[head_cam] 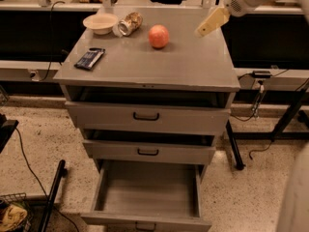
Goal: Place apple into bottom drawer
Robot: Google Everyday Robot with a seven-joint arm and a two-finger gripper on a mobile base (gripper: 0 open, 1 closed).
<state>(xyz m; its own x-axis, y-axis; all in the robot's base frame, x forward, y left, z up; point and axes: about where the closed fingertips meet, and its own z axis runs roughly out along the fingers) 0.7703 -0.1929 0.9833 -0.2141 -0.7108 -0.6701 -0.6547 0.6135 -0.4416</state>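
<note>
The apple [159, 36], reddish-orange and round, sits on the grey cabinet top [159, 64] towards the back centre. The bottom drawer [147, 190] is pulled wide open and shows a plain grey inside with nothing in it. My gripper [211, 22], cream-coloured on a white arm, hangs over the cabinet's back right corner, to the right of the apple, apart from it and holding nothing that I can see.
A cream bowl [100, 23] and a can lying on its side [129, 23] are at the back left of the top. A dark flat packet [90, 58] lies at the left edge. The two upper drawers [146, 116] stand slightly open. A black pole [52, 195] leans on the floor at left.
</note>
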